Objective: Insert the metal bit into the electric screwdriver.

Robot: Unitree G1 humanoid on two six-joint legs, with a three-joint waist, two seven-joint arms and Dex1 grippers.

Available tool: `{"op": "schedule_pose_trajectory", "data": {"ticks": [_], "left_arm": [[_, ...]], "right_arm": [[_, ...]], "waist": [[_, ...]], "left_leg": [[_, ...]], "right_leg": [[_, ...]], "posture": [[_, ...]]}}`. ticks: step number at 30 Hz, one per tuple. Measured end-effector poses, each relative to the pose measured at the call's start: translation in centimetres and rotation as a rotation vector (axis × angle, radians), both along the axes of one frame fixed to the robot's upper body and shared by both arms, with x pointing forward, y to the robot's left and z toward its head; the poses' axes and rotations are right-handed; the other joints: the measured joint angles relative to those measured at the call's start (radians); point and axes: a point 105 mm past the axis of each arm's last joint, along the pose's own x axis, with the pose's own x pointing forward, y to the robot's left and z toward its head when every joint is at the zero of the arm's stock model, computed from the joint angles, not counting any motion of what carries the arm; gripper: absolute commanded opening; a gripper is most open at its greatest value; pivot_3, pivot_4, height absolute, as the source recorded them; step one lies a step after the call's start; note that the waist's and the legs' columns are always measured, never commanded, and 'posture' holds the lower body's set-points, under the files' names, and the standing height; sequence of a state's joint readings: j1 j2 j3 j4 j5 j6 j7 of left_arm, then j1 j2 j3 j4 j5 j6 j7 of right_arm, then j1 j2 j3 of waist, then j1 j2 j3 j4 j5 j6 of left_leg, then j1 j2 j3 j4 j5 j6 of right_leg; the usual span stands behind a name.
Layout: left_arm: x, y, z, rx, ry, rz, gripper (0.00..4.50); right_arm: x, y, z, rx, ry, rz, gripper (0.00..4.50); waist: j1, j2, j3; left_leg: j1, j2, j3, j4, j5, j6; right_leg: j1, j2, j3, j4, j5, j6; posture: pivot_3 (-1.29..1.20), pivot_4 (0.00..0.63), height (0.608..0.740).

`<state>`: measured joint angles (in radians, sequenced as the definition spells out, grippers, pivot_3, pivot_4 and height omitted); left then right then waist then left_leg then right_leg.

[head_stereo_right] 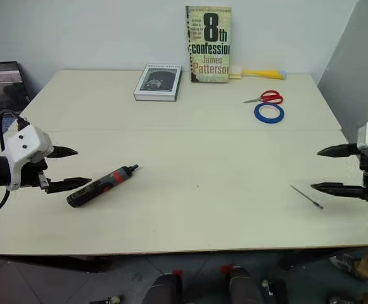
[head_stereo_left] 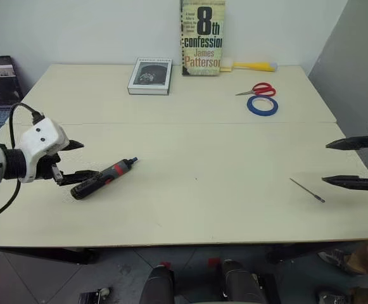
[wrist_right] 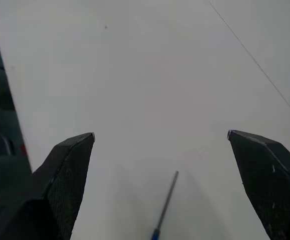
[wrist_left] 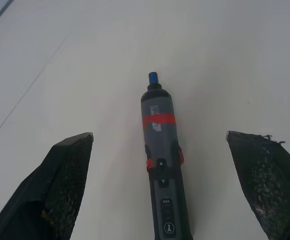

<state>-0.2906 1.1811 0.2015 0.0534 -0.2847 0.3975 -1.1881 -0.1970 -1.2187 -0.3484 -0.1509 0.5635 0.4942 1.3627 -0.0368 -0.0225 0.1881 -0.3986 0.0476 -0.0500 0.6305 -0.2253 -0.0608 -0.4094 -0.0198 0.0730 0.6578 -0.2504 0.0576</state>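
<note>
The left hand [head_stereo_left: 76, 161] stands apart around the screwdriver [head_stereo_left: 102, 178], its tip pointing away; the right hand [head_stereo_right: 317, 169], also apart, faces the bit [head_stereo_right: 306, 196].

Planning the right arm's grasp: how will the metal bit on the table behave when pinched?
The metal bit is a thin straight rod lying flat on the table, so it probably rolls if nudged and sits low for the fingers. It looks stiff and light. The right gripper is open beside it.

Pale table [head_stereo_left: 190, 209]: electric screwdriver [head_stereo_left: 101, 178], metal bit [head_stereo_left: 307, 190], perhaps tape [head_stereo_left: 262, 105].
</note>
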Motion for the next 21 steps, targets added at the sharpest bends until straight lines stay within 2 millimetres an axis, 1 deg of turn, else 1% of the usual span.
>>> {"op": "schedule_pose_trajectory", "data": {"ticks": [2, 3, 6, 8, 10, 12, 16, 19, 21], "left_arm": [[0.7, 0.3, 0.5, 0.005, -0.018, 0.014, 4.46], [0.9, 0.4, 0.7, 0.007, -0.022, 0.015, 4.46], [1.9, 0.5, 0.6, 0.056, -0.005, 0.003, 4.46], [3.1, 0.3, 0.8, 0.062, 0.018, 0.006, 4.46], [3.8, -0.3, 0.6, 0.079, 0.069, -0.006, 4.46], [4.4, -0.7, -0.1, 0.094, 0.13, -0.014, 4.46], [5.1, -0.7, -1.5, 0.118, 0.233, -0.008, 4.46], [5.6, -0.7, -1.4, 0.105, 0.267, 0.0, 4.46], [6.5, -1.3, -1.3, 0.085, 0.293, 0.022, 4.46]], "right_arm": [[-0.6, 1.7, -0.4, 0.046, 0.02, 0.032, 4.5], [-0.8, 2.2, -0.4, 0.057, 0.025, 0.045, 4.5], [-1.0, 4.0, -0.2, 0.106, -0.023, 0.053, 4.5], [-1.6, 6.5, -0.4, 0.174, -0.043, 0.111, 4.5], [-2.5, 8.7, -1.1, 0.216, -0.02, 0.169, 4.5], [-2.9, 10.2, -1.8, 0.227, -0.003, 0.192, 4.5], [-3.1, 12.5, -2.4, 0.257, -0.001, 0.223, 4.5], [-3.2, 13.5, -2.7, 0.254, 0.01, 0.235, 4.5], [-3.0, 14.3, -3.0, 0.249, 0.017, 0.25, 4.5]], "waist": [[0.003, 0.0, 0.0], [0.004, 0.0, 0.0], [0.004, -0.001, -0.001], [0.005, -0.002, -0.001], [0.006, -0.002, -0.001], [0.005, -0.002, -0.001], [0.003, -0.003, -0.001], [0.003, -0.003, -0.001], [0.004, -0.003, -0.001]], "left_leg": [[0.0, 0.0, -0.001, 0.0, 0.0, 0.0], [0.0, 0.0, -0.001, 0.0, 0.0, 0.0], [0.0, 0.0, -0.001, 0.001, 0.0, 0.0], [0.0, 0.0, -0.003, 0.002, 0.001, 0.0], [-0.001, 0.0, -0.003, 0.003, 0.001, 0.0], [-0.001, -0.001, -0.003, 0.003, 0.001, 0.0], [-0.002, 0.0, -0.003, 0.004, 0.001, 0.001], [-0.002, 0.0, -0.004, 0.004, 0.001, 0.001], [-0.002, 0.0, -0.004, 0.004, 0.001, 0.001]], "right_leg": [[-0.001, 0.001, 0.0, 0.001, 0.0, 0.0], [-0.001, 0.001, 0.0, 0.002, 0.0, 0.0], [0.0, 0.001, -0.001, 0.002, 0.0, -0.001], [-0.001, 0.002, -0.001, 0.003, 0.0, -0.001], [0.0, 0.002, 0.0, 0.004, 0.0, 0.0], [0.0, 0.002, 0.0, 0.004, 0.0, 0.001], [-0.002, 0.002, 0.0, 0.005, 0.001, 0.001], [-0.002, 0.002, -0.001, 0.005, 0.001, 0.001], [-0.001, 0.002, -0.001, 0.006, 0.001, 0.001]], "posture": [[0.0, 0.15, 0.74], [0.0, 0.15, 0.74], [0.0, 0.15, 0.74], [0.0, 0.15, 0.74], [0.0, 0.15, 0.74], [0.0, 0.15, 0.74], [0.0, 0.15, 0.74], [0.0, 0.15, 0.74], [0.0, 0.15, 0.74]]}}
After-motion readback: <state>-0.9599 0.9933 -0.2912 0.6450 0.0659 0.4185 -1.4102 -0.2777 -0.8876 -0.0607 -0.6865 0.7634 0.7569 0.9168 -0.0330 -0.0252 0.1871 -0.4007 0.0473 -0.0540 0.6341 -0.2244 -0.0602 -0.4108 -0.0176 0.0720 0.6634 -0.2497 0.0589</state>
